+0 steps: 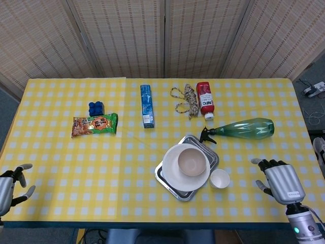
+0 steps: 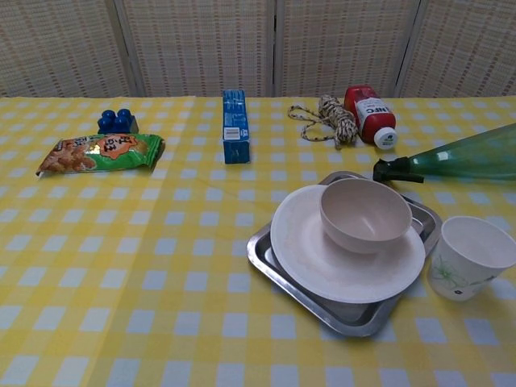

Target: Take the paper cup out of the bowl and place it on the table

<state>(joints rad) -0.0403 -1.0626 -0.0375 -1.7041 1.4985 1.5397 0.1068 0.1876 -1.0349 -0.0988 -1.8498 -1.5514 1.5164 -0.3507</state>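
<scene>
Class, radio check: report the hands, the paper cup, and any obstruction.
Left hand open, at table edge. Right hand open, apart from cup. Paper cup upright on table, beside tray, out of bowl. Nothing in the way.

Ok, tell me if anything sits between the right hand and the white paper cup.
Nothing visible does. The white paper cup stands upright on the yellow checked tablecloth, beside the square metal tray. Only bare cloth lies between it and the right hand, which is open and apart from it.
</scene>
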